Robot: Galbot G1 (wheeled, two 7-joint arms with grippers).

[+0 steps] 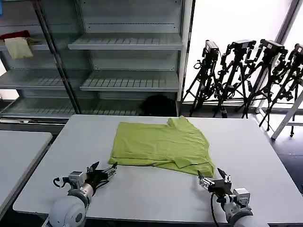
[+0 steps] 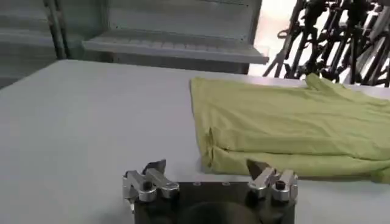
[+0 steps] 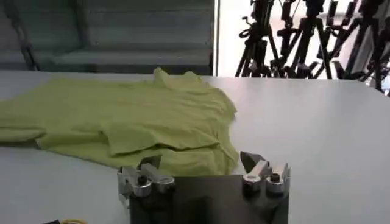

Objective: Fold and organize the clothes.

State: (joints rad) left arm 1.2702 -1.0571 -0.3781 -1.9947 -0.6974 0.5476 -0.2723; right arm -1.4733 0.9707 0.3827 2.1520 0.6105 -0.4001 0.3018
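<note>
The clothes, a lime-green T-shirt (image 1: pixel 161 144), lie folded over on the white table (image 1: pixel 142 198), plain face up, with a sleeve at the far right. My left gripper (image 1: pixel 105 171) rests open just off the shirt's near left corner (image 2: pixel 210 152). My right gripper (image 1: pixel 212 180) is open at the shirt's near right corner (image 3: pixel 201 159). In the left wrist view the left gripper (image 2: pixel 207 170) holds nothing, and the shirt (image 2: pixel 292 125) lies just beyond it. In the right wrist view the right gripper (image 3: pixel 201 165) holds nothing, its jaws spread before the shirt's hem.
A second table (image 1: pixel 19 151) stands to the left. Behind are grey shelves (image 1: pixel 128 42) with cream and red cloths (image 1: pixel 19 43) and a black bundle (image 1: pixel 158 105) on the floor. Camera tripods (image 1: pixel 246 71) stand at the back right.
</note>
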